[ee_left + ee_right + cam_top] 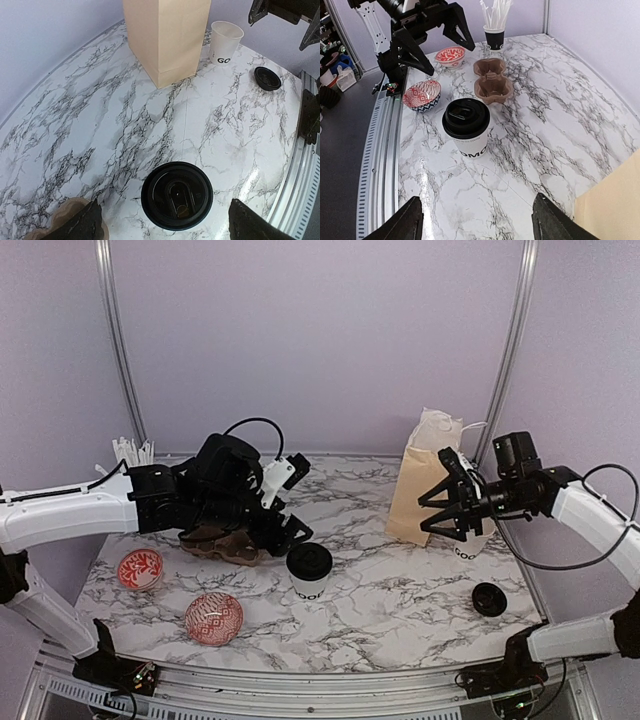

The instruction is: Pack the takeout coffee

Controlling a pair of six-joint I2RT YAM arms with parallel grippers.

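A lidded white cup (309, 573) with a black lid stands mid-table; it also shows in the left wrist view (176, 195) and in the right wrist view (466, 126). A second white cup (225, 42) stands open, without a lid, beside the tan bag; in the top view (470, 546) my right gripper partly hides it. Its loose black lid (489, 599) lies on the table at the right (267, 78). The brown two-cup carrier (225, 543) is empty (491, 80). My left gripper (292, 528) is open above and left of the lidded cup. My right gripper (440, 506) is open and empty in front of the bag.
A tall tan paper bag (425, 475) stands at the back right. Two red-and-white patterned bowls (140, 568) (213, 617) sit at the front left. A black cup of white stirrers (494, 31) stands at the back left corner.
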